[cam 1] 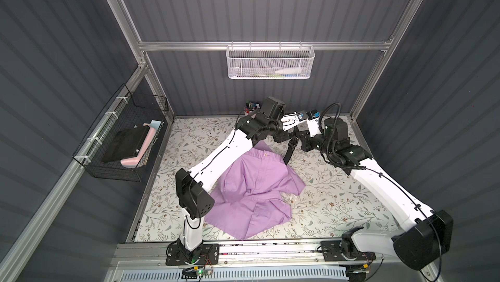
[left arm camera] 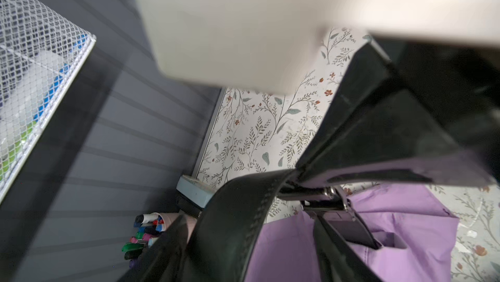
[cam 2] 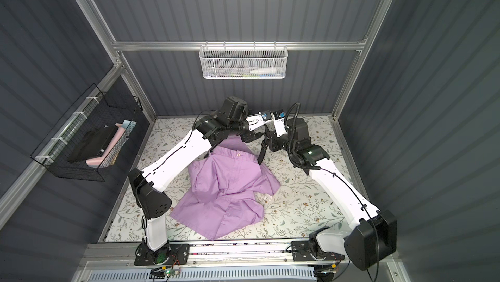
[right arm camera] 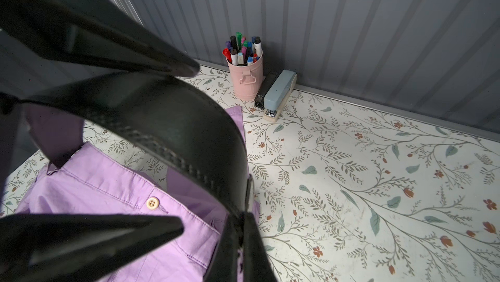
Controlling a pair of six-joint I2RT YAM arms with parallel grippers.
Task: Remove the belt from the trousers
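Right tool (left arm camera: 299, 171) clamps the belt (right arm camera: 167, 121); left tool (right arm camera: 188, 148) gapes around it.
The right tool's jaws are closed on the strap just beside the buckle (left arm camera: 324, 199), holding it above the surface (cam 1: 338, 199). The left tool's fingers (right arm camera: 121, 232) stand wide, one on each side of the belt's arc; I cannot tell whether they touch it. In both top views a short length (cam 1: 289, 153) (cam 2: 262, 154) hangs down, its tip just beside the crumpled trousers (cam 1: 251, 186) mid-surface. The rest of the belt is hidden.

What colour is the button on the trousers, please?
The button is cream; the right wrist view shows it best.
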